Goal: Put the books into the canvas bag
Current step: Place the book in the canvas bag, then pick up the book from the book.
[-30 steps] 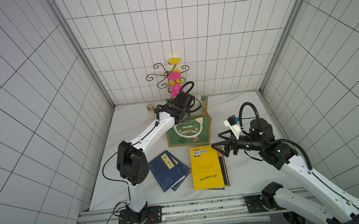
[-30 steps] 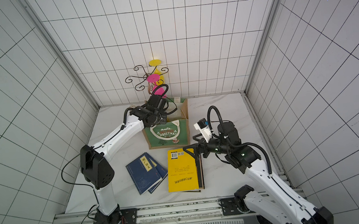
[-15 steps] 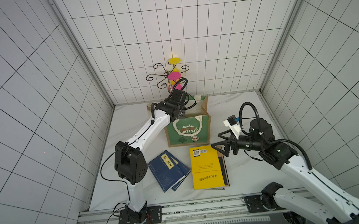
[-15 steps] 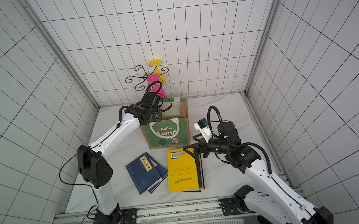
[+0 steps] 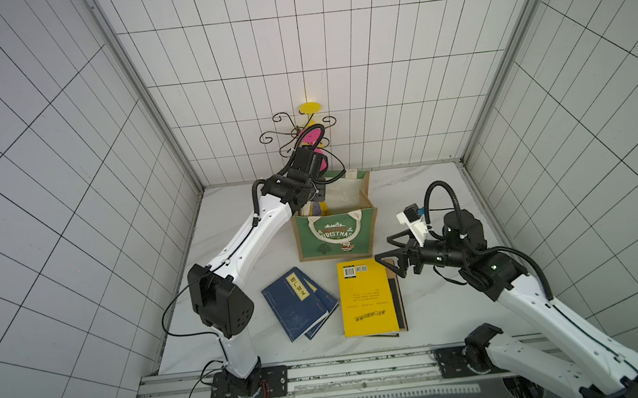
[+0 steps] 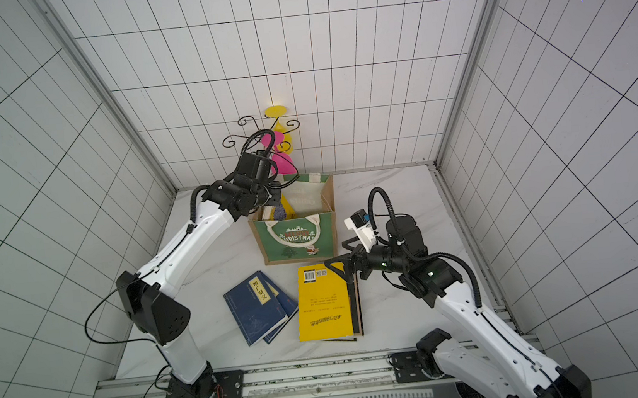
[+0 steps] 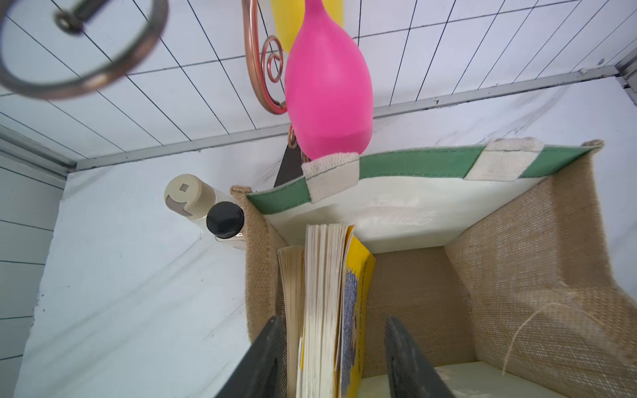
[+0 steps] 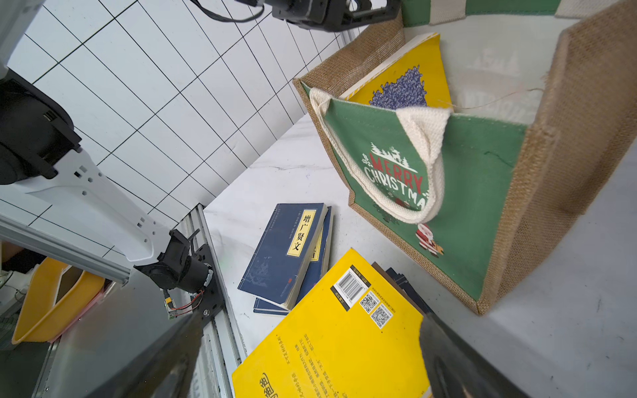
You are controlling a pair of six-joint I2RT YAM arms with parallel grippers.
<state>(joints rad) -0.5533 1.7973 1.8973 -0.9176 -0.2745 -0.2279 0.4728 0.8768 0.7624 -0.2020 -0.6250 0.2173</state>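
The canvas bag [image 5: 335, 234] [image 6: 293, 239] stands upright near the back of the table, its mouth open. Inside, against one jute side wall [image 7: 517, 258], books [image 7: 320, 293] [image 8: 406, 69] stand on edge, the outer one yellow. My left gripper [image 7: 333, 320] [image 6: 274, 196] is open over that corner, its fingers [image 7: 403, 355] astride the books with a gap beside the yellow cover. A yellow book [image 5: 366, 300] [image 8: 337, 344] and two navy books [image 5: 294, 301] [image 8: 282, 251] lie flat in front of the bag. My right gripper [image 5: 385, 251] [image 8: 312, 317] hovers open over the yellow book's far corner.
A dark book [image 5: 397, 300] lies under the yellow one. A scrolled metal stand [image 5: 305, 137] with pink and yellow pieces rises behind the bag. Two small bottles [image 7: 189, 196] stand just outside the bag's back corner. A metal rail [image 5: 326, 364] runs along the front edge.
My left gripper's jaws have spread apart from the books in the bag, and its wrist has shifted slightly towards the back left. The right arm has not moved.
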